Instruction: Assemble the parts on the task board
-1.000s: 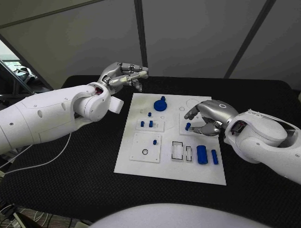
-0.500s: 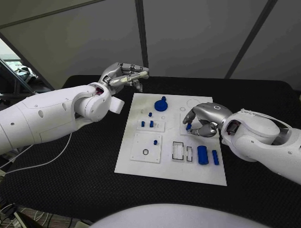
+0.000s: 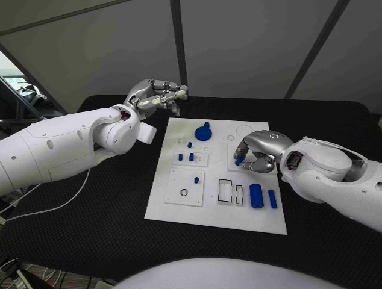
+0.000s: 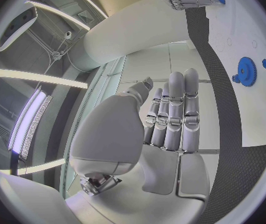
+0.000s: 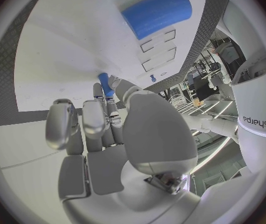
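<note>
The white task board [image 3: 178, 208] lies in the middle of the black table. My right hand [image 3: 259, 149] rests low on the board's right half, its fingers curled round a small blue peg [image 3: 240, 160]. In the right wrist view the peg [image 5: 106, 84] sits pinched between thumb and fingertips against the board [image 5: 64, 50]. My left hand [image 3: 158, 96] hangs in the air beyond the board's far left corner. Its fingers [image 4: 173, 112] are stretched out side by side and hold nothing. A blue gear [image 3: 204, 133] stands at the board's far end.
A thick blue cylinder [image 3: 256, 195] and a thinner blue bar [image 3: 272, 198] lie at the board's near right, beside two rectangular slots [image 3: 232, 191]. Two small blue pegs [image 3: 186, 157] stand in a left inset plate, and another peg [image 3: 196, 179] in the plate nearer me.
My right hand has turned and slid a little left, and its fingers have curled in around the small blue peg. The left hand has stayed in place.
</note>
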`<act>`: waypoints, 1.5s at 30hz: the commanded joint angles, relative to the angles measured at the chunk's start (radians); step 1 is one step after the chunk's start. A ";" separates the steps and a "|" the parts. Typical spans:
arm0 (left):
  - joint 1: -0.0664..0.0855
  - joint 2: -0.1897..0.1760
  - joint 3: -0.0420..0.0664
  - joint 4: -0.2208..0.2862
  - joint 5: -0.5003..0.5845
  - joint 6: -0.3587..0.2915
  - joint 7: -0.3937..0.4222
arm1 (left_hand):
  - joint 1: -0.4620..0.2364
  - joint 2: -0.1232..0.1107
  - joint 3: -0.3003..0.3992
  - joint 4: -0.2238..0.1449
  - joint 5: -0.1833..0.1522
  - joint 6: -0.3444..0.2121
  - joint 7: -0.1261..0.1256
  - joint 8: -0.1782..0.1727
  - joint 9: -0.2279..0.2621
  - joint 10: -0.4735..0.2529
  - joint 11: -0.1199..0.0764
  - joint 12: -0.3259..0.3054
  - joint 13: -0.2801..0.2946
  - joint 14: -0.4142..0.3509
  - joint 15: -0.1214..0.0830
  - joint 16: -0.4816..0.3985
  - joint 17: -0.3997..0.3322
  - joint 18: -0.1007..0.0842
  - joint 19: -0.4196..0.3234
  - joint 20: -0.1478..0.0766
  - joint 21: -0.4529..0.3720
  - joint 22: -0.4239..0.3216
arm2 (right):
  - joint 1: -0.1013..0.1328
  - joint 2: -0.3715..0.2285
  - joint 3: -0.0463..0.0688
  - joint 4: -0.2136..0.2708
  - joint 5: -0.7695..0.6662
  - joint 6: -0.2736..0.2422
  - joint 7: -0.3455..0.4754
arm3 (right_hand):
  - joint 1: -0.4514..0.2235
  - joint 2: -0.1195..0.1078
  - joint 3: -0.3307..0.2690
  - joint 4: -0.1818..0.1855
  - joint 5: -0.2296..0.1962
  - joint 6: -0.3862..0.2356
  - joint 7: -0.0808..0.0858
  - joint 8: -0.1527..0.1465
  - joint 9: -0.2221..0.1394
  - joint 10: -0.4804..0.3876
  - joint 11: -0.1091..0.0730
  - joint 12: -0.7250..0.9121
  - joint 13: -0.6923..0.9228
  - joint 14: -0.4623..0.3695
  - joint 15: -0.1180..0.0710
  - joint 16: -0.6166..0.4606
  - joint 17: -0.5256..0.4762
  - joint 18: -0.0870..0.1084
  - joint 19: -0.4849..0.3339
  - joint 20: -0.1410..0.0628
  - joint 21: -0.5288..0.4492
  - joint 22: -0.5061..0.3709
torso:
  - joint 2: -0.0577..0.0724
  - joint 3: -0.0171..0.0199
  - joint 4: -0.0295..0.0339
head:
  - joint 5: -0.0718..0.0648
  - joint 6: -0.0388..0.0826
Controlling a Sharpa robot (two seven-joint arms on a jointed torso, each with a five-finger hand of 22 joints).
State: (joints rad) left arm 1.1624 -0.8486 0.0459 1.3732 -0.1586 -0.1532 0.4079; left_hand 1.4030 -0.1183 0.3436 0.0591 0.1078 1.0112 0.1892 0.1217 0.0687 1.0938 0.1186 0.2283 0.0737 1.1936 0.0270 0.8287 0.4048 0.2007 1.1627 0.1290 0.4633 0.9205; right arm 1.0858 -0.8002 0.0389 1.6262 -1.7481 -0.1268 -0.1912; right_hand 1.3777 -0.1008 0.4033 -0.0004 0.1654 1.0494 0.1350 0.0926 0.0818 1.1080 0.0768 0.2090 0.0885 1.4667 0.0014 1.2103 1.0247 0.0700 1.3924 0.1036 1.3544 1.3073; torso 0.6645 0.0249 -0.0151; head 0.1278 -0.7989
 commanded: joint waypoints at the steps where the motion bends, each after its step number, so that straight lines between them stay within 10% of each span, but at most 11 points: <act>1: 0.001 0.000 0.001 0.001 0.005 0.010 0.002 | 0.010 0.001 -0.001 -0.006 0.001 -0.006 0.001 0.005 -0.001 -0.007 -0.003 0.004 -0.002 -0.007 0.003 -0.003 -0.001 -0.019 -0.004 -0.002 -0.007 -0.001 | 0.001 0.001 0.000 0.000 -0.018 0.006 -0.005 | 0.014 0.000 0.013 -0.003 -0.003 0.009 0.002 0.002 0.001 0.011 0.000 -0.006 -0.004 0.019 -0.006 0.005 0.002 -0.008 0.009 -0.001 0.008 0.068 | 0.000 0.0005 -0.0002 | -0.001 -0.001; 27: 0.001 0.001 0.001 -0.005 0.005 0.010 0.000 | 0.010 0.001 -0.001 -0.006 0.001 -0.006 0.001 0.005 -0.001 -0.007 -0.003 0.004 -0.002 -0.007 0.003 -0.003 -0.001 -0.019 -0.004 -0.002 -0.007 -0.001 | 0.001 -0.051 0.002 0.080 0.063 -0.169 0.042 | 0.031 0.029 0.064 -0.037 -0.037 0.107 -0.008 0.040 0.023 0.124 -0.024 0.012 0.016 0.028 -0.026 0.042 0.036 -0.029 0.066 -0.017 0.082 0.138 | -0.003 0.0003 -0.0017 | -0.003 -0.008; 39: 0.000 0.015 0.000 -0.018 0.005 0.012 -0.001 | 0.011 0.002 0.000 -0.007 0.001 -0.007 0.001 0.005 -0.001 -0.007 -0.003 0.005 -0.002 -0.009 0.003 -0.006 -0.004 -0.019 -0.005 -0.002 -0.009 -0.003 | 0.005 -0.027 0.035 0.180 0.140 -0.167 0.057 | 0.022 0.026 0.060 -0.034 -0.039 0.106 -0.009 0.039 0.024 0.123 -0.024 0.005 0.017 0.029 -0.026 0.045 0.038 -0.029 0.067 -0.018 0.084 0.141 | -0.001 -0.0007 -0.0001 | 0.002 -0.005; 45: 0.000 0.027 0.000 -0.026 0.005 0.015 -0.002 | 0.011 0.002 0.000 -0.007 0.001 -0.007 0.001 0.005 -0.001 -0.007 -0.003 0.005 -0.002 -0.009 0.003 -0.006 -0.004 -0.019 -0.005 -0.002 -0.009 -0.003 | 0.003 0.073 0.009 0.160 0.134 -0.157 0.084 | 0.021 0.027 0.061 -0.035 -0.036 0.101 -0.008 0.036 0.024 0.120 -0.023 0.000 0.017 0.028 -0.025 0.044 0.036 -0.029 0.065 -0.017 0.082 0.139 | 0.000 -0.0012 0.0038 | 0.006 -0.011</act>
State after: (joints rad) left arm 1.1614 -0.8236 0.0454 1.3478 -0.1584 -0.1508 0.4043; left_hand 1.4030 -0.1183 0.3436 0.0592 0.1077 1.0112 0.1892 0.1217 0.0687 1.0939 0.1186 0.2283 0.0728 1.1902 0.0304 0.8287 0.4019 0.2007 1.1627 0.1290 0.4556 0.9186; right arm 1.0903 -0.7332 0.0475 1.7888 -1.6290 -0.2766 -0.1407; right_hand 1.4048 -0.0760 0.4656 -0.0391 0.1248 1.1491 0.1241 0.1273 0.0872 1.2294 0.0520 0.2118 0.1075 1.4668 -0.0199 1.2487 1.0620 0.0538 1.4531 0.0890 1.4320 1.3078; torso 0.6637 0.0240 -0.0134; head 0.1324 -0.8081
